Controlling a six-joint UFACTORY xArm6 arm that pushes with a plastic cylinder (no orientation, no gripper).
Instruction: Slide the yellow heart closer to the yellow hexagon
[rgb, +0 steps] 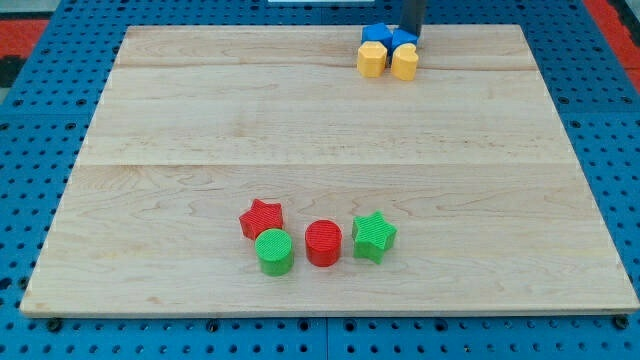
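The yellow hexagon (371, 59) and the yellow heart (405, 62) sit side by side near the view's top edge of the wooden board, the heart on the right, almost touching. Two blue blocks (376, 35) (403, 40) lie just behind them. The dark rod comes down at the view's top, and my tip (413, 41) is at the right of the blue blocks, just above the yellow heart.
Near the view's bottom lies a group: a red star (262, 218), a green cylinder (274, 251), a red cylinder (323, 243) and a green star (373, 236). The wooden board (200, 120) lies on a blue pegboard.
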